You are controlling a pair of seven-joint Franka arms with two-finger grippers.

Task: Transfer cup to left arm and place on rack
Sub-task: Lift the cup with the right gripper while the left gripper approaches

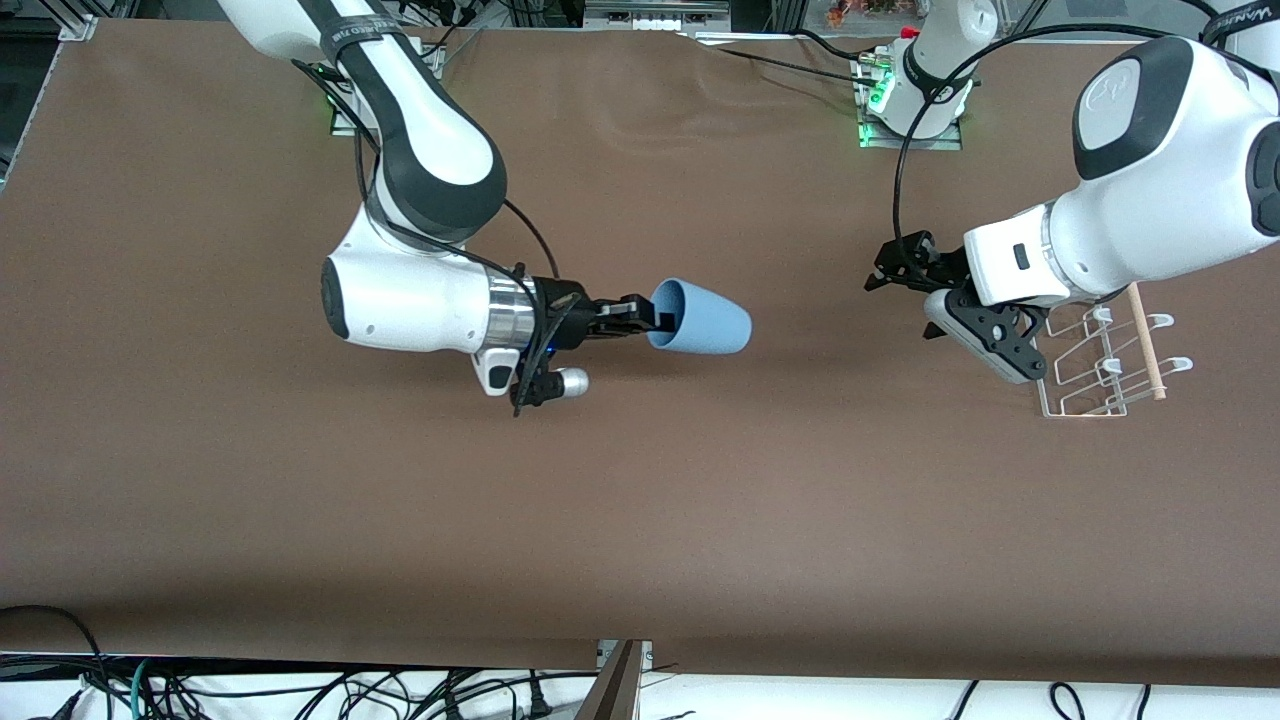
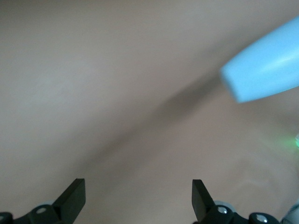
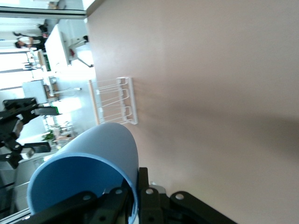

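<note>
My right gripper (image 1: 665, 318) is shut on the rim of the light-blue cup (image 1: 700, 317), one finger inside and one outside. It holds the cup on its side above the middle of the table, its closed base pointing toward the left arm's end. The cup is at the lower left of the right wrist view (image 3: 88, 163), pinched at its wall (image 3: 138, 198). My left gripper (image 1: 885, 272) is open and empty, in the air near the rack (image 1: 1100, 365). The cup's base shows in the left wrist view (image 2: 264, 67), apart from the open fingers (image 2: 74, 196).
The wire rack with its pale wooden dowel (image 1: 1146, 342) stands at the left arm's end of the brown table (image 1: 640, 520); it also shows in the right wrist view (image 3: 114, 100). Cables hang along the table's edge nearest the front camera.
</note>
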